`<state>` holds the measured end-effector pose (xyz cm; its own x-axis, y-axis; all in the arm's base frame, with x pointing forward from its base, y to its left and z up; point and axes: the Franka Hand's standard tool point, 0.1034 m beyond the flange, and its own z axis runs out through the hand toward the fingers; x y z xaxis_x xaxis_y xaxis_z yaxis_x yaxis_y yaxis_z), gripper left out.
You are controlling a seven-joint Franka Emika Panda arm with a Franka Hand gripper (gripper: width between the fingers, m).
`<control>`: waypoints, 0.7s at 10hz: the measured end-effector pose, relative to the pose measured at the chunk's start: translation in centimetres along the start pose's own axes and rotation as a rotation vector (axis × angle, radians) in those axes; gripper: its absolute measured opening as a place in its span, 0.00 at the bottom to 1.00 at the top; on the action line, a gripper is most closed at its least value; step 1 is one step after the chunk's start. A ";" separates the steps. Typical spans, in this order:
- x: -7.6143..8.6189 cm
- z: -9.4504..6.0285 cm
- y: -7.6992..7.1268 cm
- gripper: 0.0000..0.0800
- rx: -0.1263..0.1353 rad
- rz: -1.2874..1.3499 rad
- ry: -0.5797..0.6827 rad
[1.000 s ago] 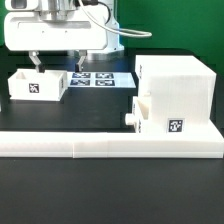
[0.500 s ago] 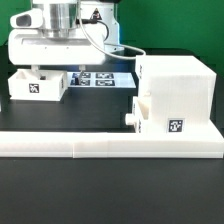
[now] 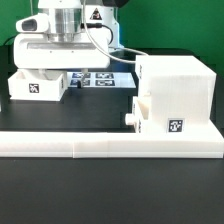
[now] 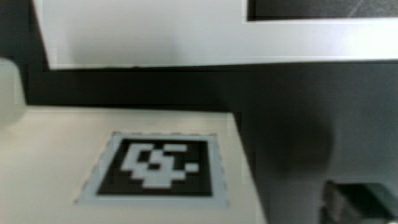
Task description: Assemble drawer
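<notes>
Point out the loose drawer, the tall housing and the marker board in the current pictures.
drawer (image 3: 30, 87): exterior view, on its tagged front face.
housing (image 3: 180, 95): exterior view, on its plain white front.
marker board (image 3: 103, 79): exterior view, on the tags right of the gripper.

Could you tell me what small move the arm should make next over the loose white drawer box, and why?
Probably a short, straight descent to grasp. The end effector hangs just above the small white plastic open-topped drawer box, which sits loose at the exterior view's left, apart from the tall white cube-shaped housing. Only one finger shows in each view, clear of the drawer's side, so a grip cannot be confirmed; the wrist view shows the drawer's tag close below.
</notes>
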<state>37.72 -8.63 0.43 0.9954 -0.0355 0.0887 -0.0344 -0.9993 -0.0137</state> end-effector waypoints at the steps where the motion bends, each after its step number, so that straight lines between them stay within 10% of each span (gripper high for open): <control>1: 0.0 0.0 0.0 0.49 0.000 0.000 0.000; 2: 0.0 0.0 0.0 0.49 0.000 0.000 0.000; 5: 0.0 0.0 0.0 0.05 0.000 -0.001 0.000; 7: 0.0 0.0 0.0 0.05 0.000 -0.001 0.000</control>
<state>37.72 -8.63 0.43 0.9955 -0.0347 0.0885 -0.0336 -0.9993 -0.0138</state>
